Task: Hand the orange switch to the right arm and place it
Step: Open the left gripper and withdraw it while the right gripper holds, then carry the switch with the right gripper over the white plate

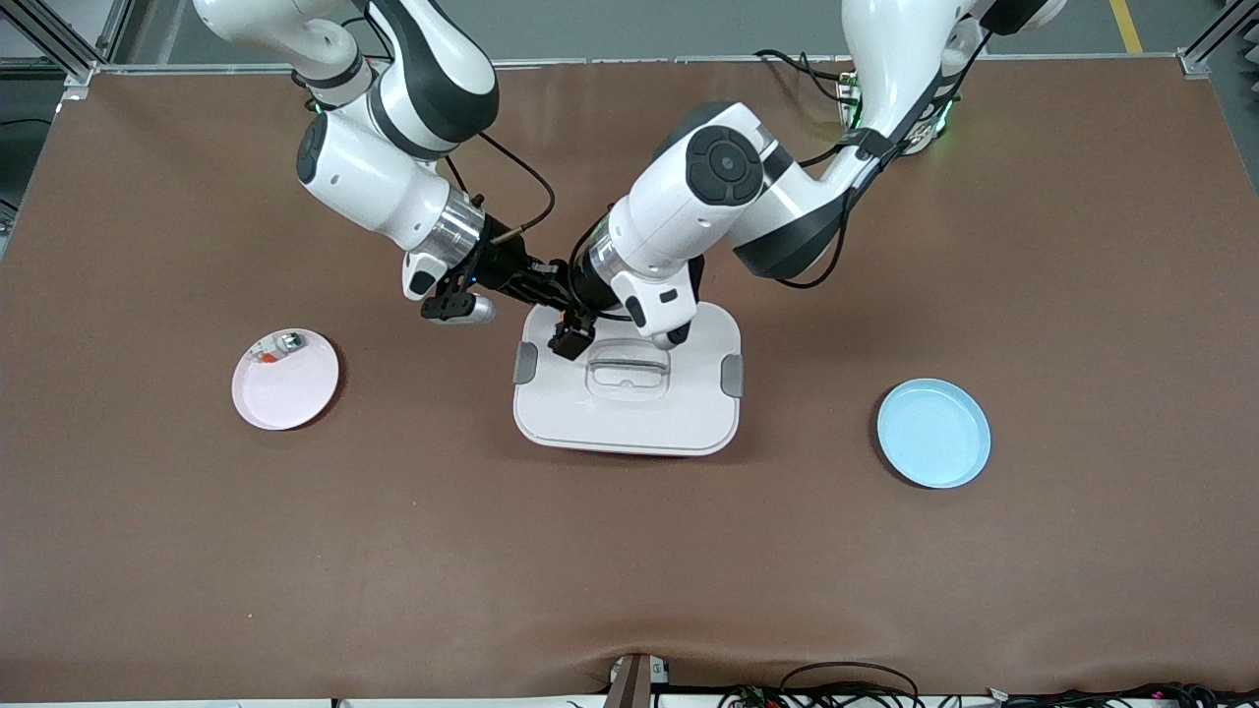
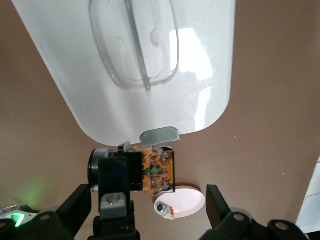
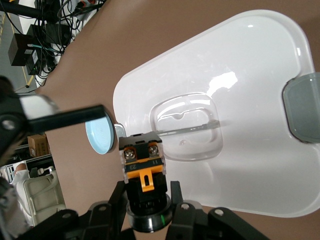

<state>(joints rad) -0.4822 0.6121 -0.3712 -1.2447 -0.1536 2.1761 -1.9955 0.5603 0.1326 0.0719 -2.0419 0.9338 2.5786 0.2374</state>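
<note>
Over the white lid (image 1: 629, 418), the right gripper (image 1: 551, 285) clamps the orange switch (image 3: 142, 160); the left gripper (image 2: 150, 200) hangs spread apart around it.

Robotics lab, two white arms bolted along a table (image 1: 197, 551) under a brown cloth, aluminium frame posts (image 1: 59, 44) at its corners, loose cables (image 1: 846, 688) along its near edge, grey floor with a yellow line (image 1: 1126, 25), stacked electronics boxes (image 3: 25, 47)
</note>
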